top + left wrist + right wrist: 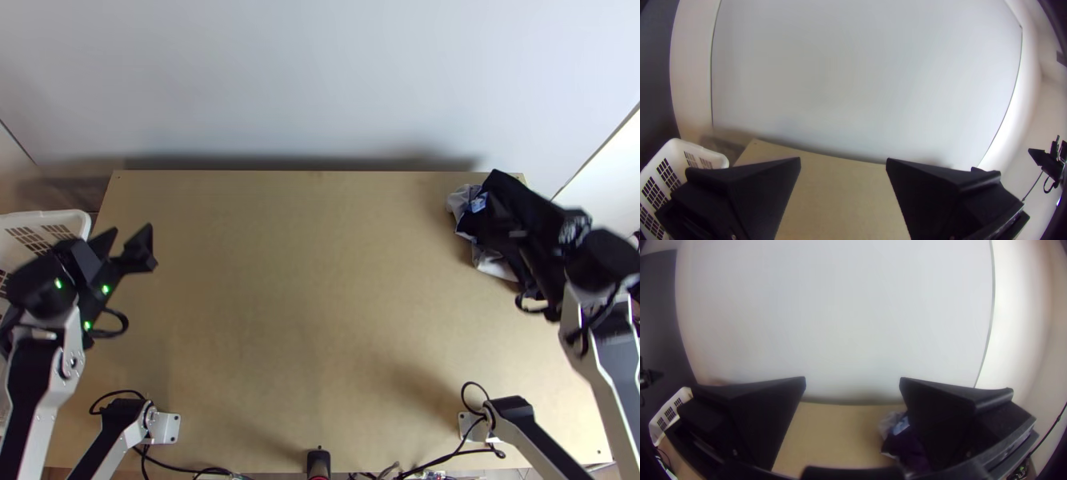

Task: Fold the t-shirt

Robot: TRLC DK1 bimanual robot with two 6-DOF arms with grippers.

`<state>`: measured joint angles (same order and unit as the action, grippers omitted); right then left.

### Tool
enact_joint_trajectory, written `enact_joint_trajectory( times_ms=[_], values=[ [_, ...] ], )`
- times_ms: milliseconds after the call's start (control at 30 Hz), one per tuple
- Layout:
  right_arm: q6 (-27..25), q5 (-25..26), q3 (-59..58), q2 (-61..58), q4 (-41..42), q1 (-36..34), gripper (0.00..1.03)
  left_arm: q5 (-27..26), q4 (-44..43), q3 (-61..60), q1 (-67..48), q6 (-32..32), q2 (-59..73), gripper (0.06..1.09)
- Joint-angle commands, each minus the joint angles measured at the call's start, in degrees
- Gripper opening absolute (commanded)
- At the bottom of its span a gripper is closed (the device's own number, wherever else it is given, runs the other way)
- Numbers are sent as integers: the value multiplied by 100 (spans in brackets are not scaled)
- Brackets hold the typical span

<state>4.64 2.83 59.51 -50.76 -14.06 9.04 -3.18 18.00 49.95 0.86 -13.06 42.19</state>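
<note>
The cloth heap (pixel 520 196) lies bunched at the tabletop's (pixel 304 320) far right corner, partly down along the right edge. Mostly black, it has pale fabric (pixel 462 200) at its side and a small blue patch (pixel 478 202). The t-shirt is presumably in there, but whether this is one garment or several I cannot tell. Piled in a corner like that, it seems parked to leave the middle for spreading and folding (a sensible way to store laundry on a work surface).

The right hand (pixel 852 381) has its fingers spread wide with nothing pinched between them; it is near the heap, above the right side, probably so that a short reach would bring it to the fabric. The left hand (pixel 843 160), also parted and holding nothing, is over the left edge, close to the white basket (pixel 48 215) beside that edge. The basket may be meant for clothes, though its purpose is my guess.

Folding looks unbegun. The next move likely calls for the right hand to pull one garment toward the middle; tangled layers could come along together, so a shallow grip would suit.
</note>
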Motion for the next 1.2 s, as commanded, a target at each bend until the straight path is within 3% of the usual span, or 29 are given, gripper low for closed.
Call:
enact_joint_trajectory(
  times_ms=[0, 100, 233, 367, 600, 933, 1167],
  values=[
    [116, 42, 1459, -1436, -114, 107, 98, 2, 230, 1359, 212, -215, 1203, 99],
    [72, 51, 1933, -2025, -263, 116, 98, 2, 389, 2001, 133, -364, 1819, 99],
    [80, 51, 2513, -2623, -255, 81, 98, -60, 1215, 3275, 125, -759, 2803, 101],
    [274, 42, 2874, -3080, -255, 107, 98, -69, 1232, 3794, 98, -759, 3269, 102],
    [265, -107, 3463, -3414, -677, 283, 98, -60, 1250, 4189, 142, -408, 3699, 102],
    [274, -90, 3006, -3335, -905, 432, 98, -42, 1988, 4163, 1004, 251, 4323, 104],
    [274, -63, 2531, -3194, -1072, 432, 96, 125, 1830, 3917, 1988, 357, 4561, 104]
  ],
)
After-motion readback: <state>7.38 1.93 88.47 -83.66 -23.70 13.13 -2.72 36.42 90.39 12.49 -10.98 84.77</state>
